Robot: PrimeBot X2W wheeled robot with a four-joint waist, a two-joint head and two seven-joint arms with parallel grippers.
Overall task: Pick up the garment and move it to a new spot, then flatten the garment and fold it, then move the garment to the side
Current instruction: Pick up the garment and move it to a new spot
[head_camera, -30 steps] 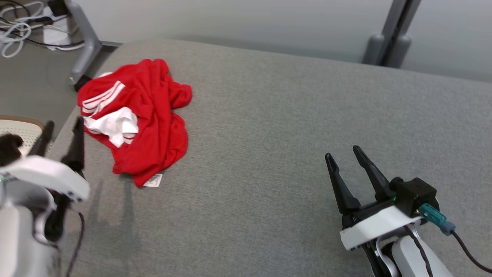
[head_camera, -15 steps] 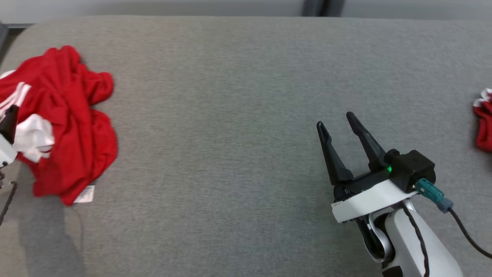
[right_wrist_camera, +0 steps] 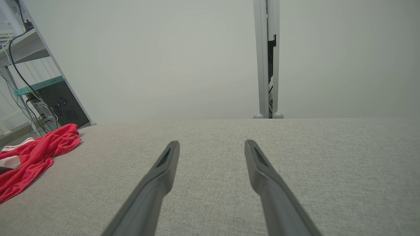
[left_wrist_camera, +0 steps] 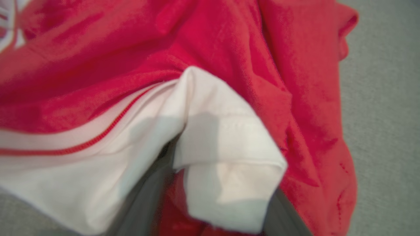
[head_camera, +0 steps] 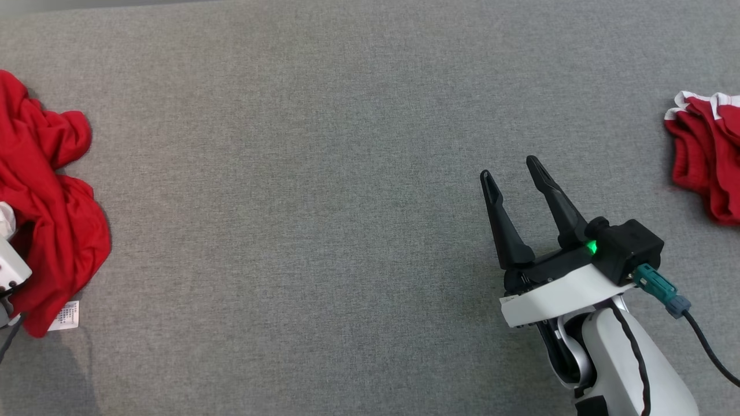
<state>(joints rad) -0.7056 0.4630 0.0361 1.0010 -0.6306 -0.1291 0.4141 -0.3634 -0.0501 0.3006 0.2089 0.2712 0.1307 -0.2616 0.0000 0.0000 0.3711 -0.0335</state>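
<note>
Two red garments: garment (head_camera: 52, 190) at left edge, second garment (head_camera: 705, 150) at right edge; bare cushion (head_camera: 300, 202) between. Right gripper (head_camera: 507, 167) wide, empty; left gripper (head_camera: 8, 271) spread unclear.

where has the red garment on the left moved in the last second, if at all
No move. The red garment keeps the same crumpled outline and tag at the left end of the grey cushion; the head camera swung right.

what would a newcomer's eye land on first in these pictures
The crumpled red garment at the left edge of the grey cushion jumps out first, its white fold looming close in the left wrist view. Next come the right tool, open over the cushion at lower right, and a second red cloth at the right edge.
</note>
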